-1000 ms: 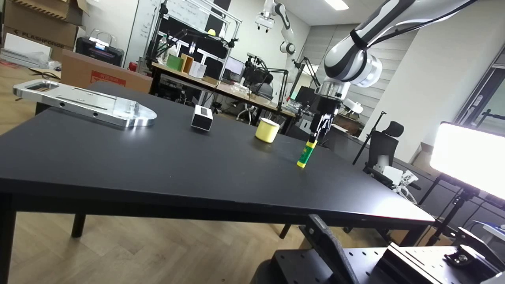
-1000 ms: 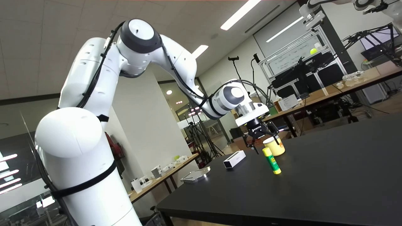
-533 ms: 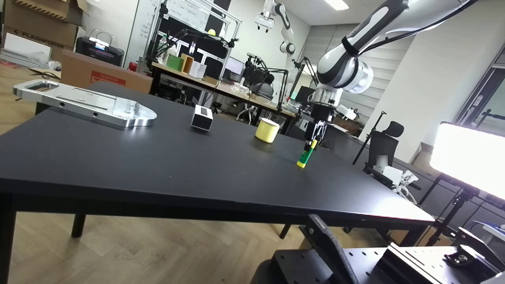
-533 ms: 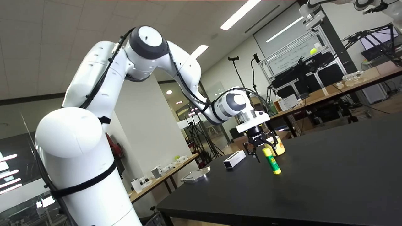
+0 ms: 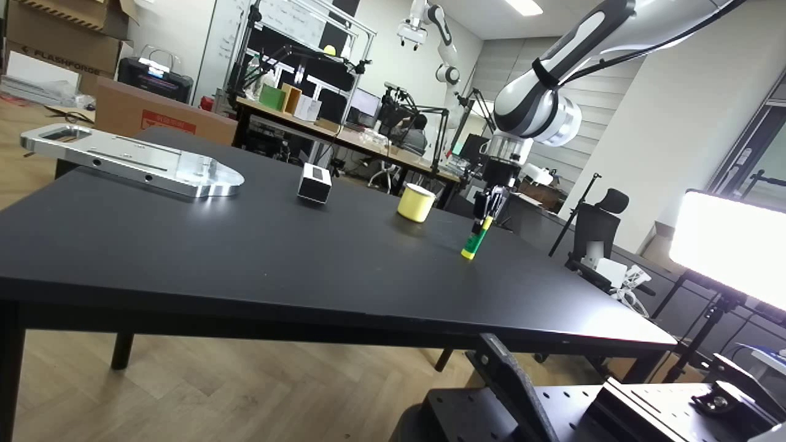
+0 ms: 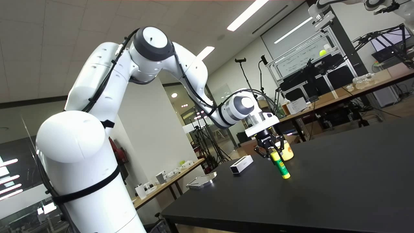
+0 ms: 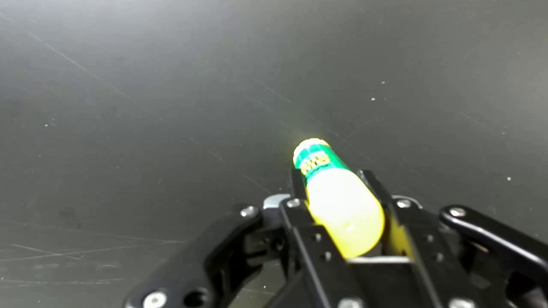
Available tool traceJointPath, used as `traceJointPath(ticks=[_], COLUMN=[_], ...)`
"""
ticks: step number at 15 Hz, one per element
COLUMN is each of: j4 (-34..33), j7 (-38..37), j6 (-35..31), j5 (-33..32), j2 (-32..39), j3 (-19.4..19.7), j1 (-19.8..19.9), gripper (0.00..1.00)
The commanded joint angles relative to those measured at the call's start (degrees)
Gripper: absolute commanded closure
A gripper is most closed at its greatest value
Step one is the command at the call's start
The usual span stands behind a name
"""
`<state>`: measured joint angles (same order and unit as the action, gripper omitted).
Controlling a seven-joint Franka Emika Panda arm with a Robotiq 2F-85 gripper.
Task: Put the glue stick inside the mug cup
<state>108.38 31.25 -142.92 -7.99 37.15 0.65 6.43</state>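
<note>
The glue stick [image 7: 342, 201], green with yellow ends, stands between the two black fingers of my gripper [image 7: 329, 173], which is shut on its upper part. In both exterior views the lower part of the glue stick [image 5: 474, 241] [image 6: 282, 169] shows beneath the fingers, its foot at or very near the dark table; contact there I cannot tell. The pale-yellow mug cup [image 5: 416, 204] is upright on the table, a short way from the stick. In an exterior view the mug cup [image 6: 288, 152] is partly hidden behind the gripper and stick. It is out of the wrist view.
A black-and-white box [image 5: 314, 184] [image 6: 242, 164] lies on the black table [image 5: 233, 258], on the far side of the mug from my gripper. Farther along that way, a silver metal plate [image 5: 141, 158] rests at the table's end.
My gripper has come down around the glue stick, and its fingers have closed from wide apart onto it. The stick has shifted very slightly. The mug, box and plate have not moved.
</note>
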Motion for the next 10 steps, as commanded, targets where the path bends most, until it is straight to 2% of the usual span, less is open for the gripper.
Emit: traceJointPath(ticks=[1,10], j4=[-0.33,-6.80], j7=[-2.22,-2.06], j6=[-1.28,0.97], j5=[-1.66,-4.84], j2=[-0.77,-4.02], j3=[-0.16,0.60], j1=[0.26,-0.76], gripper=[0.91,0.91])
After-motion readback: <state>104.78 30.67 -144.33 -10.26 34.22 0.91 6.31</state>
